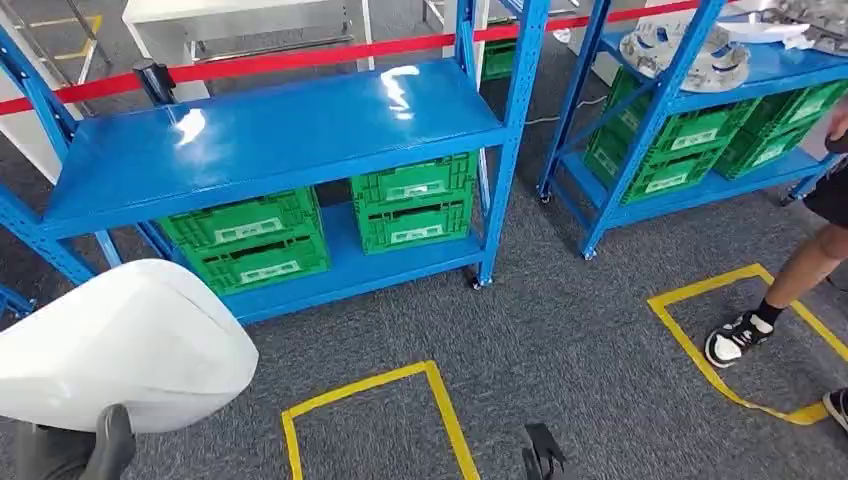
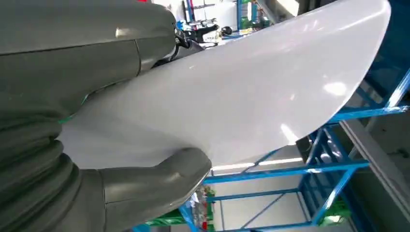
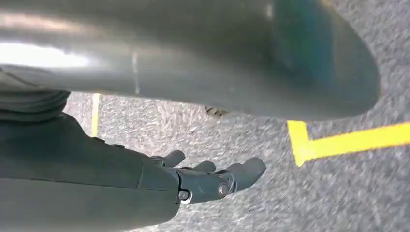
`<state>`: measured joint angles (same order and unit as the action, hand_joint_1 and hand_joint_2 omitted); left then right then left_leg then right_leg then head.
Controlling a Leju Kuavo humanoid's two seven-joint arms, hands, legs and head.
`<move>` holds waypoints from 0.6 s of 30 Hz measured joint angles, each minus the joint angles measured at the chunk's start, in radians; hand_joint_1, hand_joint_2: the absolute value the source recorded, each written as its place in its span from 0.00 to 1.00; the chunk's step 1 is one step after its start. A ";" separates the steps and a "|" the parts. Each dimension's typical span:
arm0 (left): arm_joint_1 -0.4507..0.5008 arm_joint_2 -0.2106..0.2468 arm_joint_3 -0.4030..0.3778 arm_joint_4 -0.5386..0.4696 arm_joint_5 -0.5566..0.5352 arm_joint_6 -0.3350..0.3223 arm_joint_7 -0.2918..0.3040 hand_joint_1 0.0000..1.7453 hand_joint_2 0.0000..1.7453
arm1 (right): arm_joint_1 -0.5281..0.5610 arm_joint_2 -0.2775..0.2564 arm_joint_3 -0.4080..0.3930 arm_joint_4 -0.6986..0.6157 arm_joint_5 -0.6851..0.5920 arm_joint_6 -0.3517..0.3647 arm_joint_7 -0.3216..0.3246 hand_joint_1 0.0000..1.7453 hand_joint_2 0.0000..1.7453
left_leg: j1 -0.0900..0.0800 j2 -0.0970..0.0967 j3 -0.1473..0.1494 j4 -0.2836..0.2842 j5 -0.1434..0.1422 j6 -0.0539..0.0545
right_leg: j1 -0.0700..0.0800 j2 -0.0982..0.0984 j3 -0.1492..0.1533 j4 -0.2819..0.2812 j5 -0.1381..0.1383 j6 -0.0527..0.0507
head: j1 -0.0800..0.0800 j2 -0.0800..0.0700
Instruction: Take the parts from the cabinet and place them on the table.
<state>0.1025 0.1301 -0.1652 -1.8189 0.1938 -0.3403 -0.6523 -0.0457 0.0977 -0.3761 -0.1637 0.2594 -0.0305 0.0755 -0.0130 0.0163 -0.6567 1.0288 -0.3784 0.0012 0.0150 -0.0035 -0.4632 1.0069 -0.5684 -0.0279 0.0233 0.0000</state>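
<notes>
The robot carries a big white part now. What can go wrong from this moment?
The white part is wide and glossy, and the left hand grips it at one edge, so it might slip or tilt. A person's foot stands near, so walking or turning could bring contact. The part could also bump the blue shelf.

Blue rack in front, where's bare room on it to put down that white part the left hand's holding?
The top shelf is bare blue between its uprights. The lower shelf is crowded: green crates fill it, leaving a narrow gap between the stacks. The left hand holds the white part.
</notes>
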 joint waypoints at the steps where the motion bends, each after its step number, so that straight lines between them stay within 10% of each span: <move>1: 0.001 0.001 0.000 0.001 0.001 0.000 0.001 1.00 1.00 | 0.003 0.005 -0.002 0.002 0.000 0.005 0.000 0.00 0.00 | -0.002 -0.003 -0.007 0.001 0.001 -0.008 | -0.012 -0.006 -0.010 -0.012 0.020 -0.008 | 0.000 0.000; 4: 0.003 0.000 0.005 0.001 0.001 0.001 0.003 1.00 1.00 | 0.001 0.003 -0.009 0.002 0.000 0.011 -0.002 0.00 0.00 | 0.008 -0.014 -0.039 0.115 -0.177 -0.031 | -0.019 -0.008 -0.055 -0.014 0.062 -0.018 | -0.003 0.000; 6: 0.004 0.000 0.006 0.002 0.001 0.001 0.004 1.00 1.00 | 0.004 0.005 -0.010 0.002 0.000 0.012 -0.001 0.00 0.00 | 0.019 -0.014 -0.047 0.245 -0.243 -0.045 | -0.023 -0.009 -0.093 -0.010 0.091 -0.012 | -0.004 0.000; 8: 0.004 0.000 0.006 0.003 0.001 0.001 0.004 1.00 1.00 | 0.005 0.005 -0.011 0.002 0.000 0.013 -0.001 0.00 0.00 | 0.028 -0.014 -0.022 0.286 -0.174 -0.054 | -0.029 -0.013 -0.134 -0.001 0.117 -0.002 | -0.004 0.000; 10: 0.004 0.000 0.006 0.004 0.001 0.001 0.004 1.00 1.00 | 0.005 0.007 -0.011 0.002 0.000 0.019 -0.005 0.00 0.00 | 0.036 -0.014 0.077 0.182 -0.108 -0.063 | -0.038 -0.014 -0.174 0.013 0.138 0.011 | -0.004 0.000; 12: 0.003 0.000 0.007 0.003 0.001 0.000 0.004 1.00 1.00 | 0.005 0.007 -0.011 0.001 0.000 0.020 -0.011 0.00 0.00 | 0.030 -0.018 0.214 -0.013 -0.186 -0.066 | -0.039 -0.011 -0.195 0.028 0.153 0.027 | -0.005 0.000; 16: 0.013 -0.006 0.008 0.002 0.002 0.000 0.003 1.00 1.00 | 0.009 0.010 -0.011 0.001 0.000 0.017 -0.016 0.00 0.00 | 0.022 -0.016 0.188 -0.029 -0.179 -0.015 | -0.042 -0.011 -0.198 0.011 0.198 0.058 | -0.004 0.000; 18: 0.015 -0.008 0.008 0.002 0.002 -0.001 0.004 1.00 1.00 | 0.012 0.010 -0.011 0.001 0.000 0.018 -0.016 0.00 0.00 | 0.025 -0.009 0.162 -0.030 -0.154 0.007 | -0.044 -0.006 -0.219 0.058 0.116 0.062 | -0.002 0.000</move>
<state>0.1170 0.1217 -0.1572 -1.8174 0.1953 -0.3410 -0.6485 -0.0338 0.1076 -0.3876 -0.1625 0.2590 -0.0130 0.0591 0.0123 0.0070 -0.4951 0.9991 -0.5319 0.0081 -0.0293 -0.0092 -0.6823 1.0649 -0.4524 0.0341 0.0214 0.0000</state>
